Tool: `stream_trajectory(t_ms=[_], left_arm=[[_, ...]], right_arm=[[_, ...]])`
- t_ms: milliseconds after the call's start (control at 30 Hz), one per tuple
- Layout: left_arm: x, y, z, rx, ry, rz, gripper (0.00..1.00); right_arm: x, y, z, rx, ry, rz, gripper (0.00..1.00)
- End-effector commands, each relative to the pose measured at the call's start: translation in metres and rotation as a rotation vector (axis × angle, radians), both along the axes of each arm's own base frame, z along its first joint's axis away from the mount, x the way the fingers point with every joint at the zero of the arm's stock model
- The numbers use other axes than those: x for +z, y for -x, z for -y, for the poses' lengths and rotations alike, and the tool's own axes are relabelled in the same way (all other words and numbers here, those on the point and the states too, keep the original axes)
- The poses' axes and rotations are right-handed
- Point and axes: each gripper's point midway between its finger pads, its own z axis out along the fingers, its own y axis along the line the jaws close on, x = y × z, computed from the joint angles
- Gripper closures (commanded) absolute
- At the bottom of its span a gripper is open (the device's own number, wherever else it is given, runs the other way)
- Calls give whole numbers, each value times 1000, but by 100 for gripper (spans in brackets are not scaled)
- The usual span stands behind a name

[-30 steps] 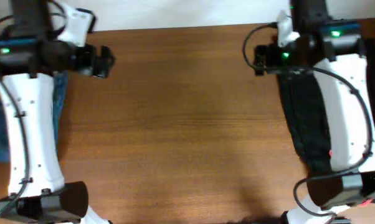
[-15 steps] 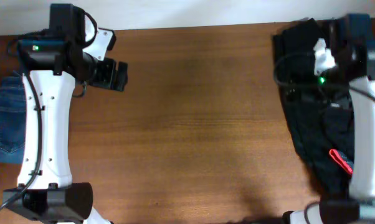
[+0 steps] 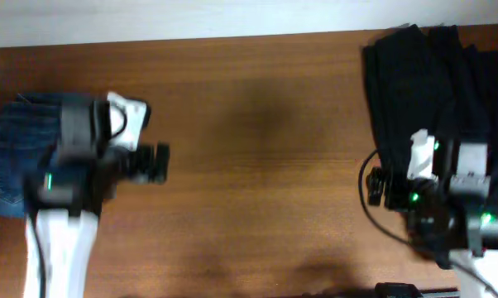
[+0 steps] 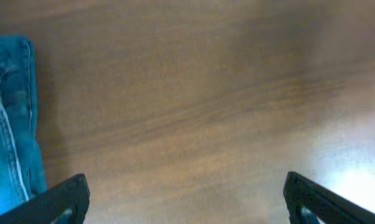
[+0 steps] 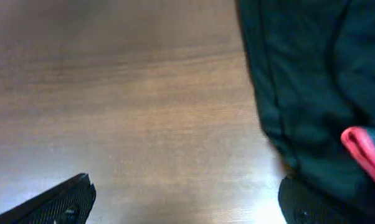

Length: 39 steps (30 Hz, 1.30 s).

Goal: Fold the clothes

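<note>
Left pincer [image 3: 160, 162]: wide open and holding nothing. From the overhead camera I see it over bare wood, and it points toward 3 o'clock.
Left pincer, wrist camera: the two dark tips sit at 8 and 4 o'clock of the picture, and only wood shows between them.
Right pincer [image 3: 375, 185]: also wide open with nothing in it. It points toward 9 o'clock, just beside the edge of the dark cloth.
Right pincer, wrist camera: the tips are at 8 and 4 o'clock, again with bare wood between them.
Jeans [image 3: 17, 157]: blue denim lying flat at the 9 o'clock edge of the tabletop [image 3: 257, 124], partly hidden under the left arm. In the left wrist camera a seam with light stitching is visible at 9 o'clock. The cloth reaches close to the 8 o'clock tip, but I cannot tell if they touch.
Black garments [image 3: 431, 91]: a heap between 1 and 3 o'clock of the tabletop, well apart from the jeans.
Red-pink strap [image 5: 365, 149]: it lies on the black cloth at 4 o'clock of the right wrist picture.
</note>
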Motion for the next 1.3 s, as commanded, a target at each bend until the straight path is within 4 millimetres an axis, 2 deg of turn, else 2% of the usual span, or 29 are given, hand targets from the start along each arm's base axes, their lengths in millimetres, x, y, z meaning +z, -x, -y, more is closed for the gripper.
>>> stream_trajectory(t_ms=[0,67,167,233,333,500,767,833,1033,1267], left_arm=[[-12,27,-2,-18,-10,102,1],[-27,38,-8,3,-33,151,1],[-45,43,-8,3,-32,169,1],[-65,50,-8,2,-34,129,1],[-82,54,-9,1,-37,79,1],[-95,53,-9,0,-40,25,1],[-110,51,-8,-2,-43,-39,1],[-112,50,-8,-2,-44,-50,1],[-117,50,-8,-2,-45,-69,1],[-117,50,-8,-2,-45,-71,1]], right_arm=[[-9,9,-10,18,-45,55,1],[-14,12,-10,6,-52,56,1],[-16,12,-10,6,-53,44,1],[-19,11,-10,6,-55,29,1],[-25,9,-10,5,-58,0,1],[-39,4,-9,3,-65,-70,1],[-77,-3,-9,-1,-85,-256,1],[-81,-3,-9,-2,-87,-272,1],[-68,-2,-9,0,-80,-209,1],[-10,14,-10,8,-49,76,2]])
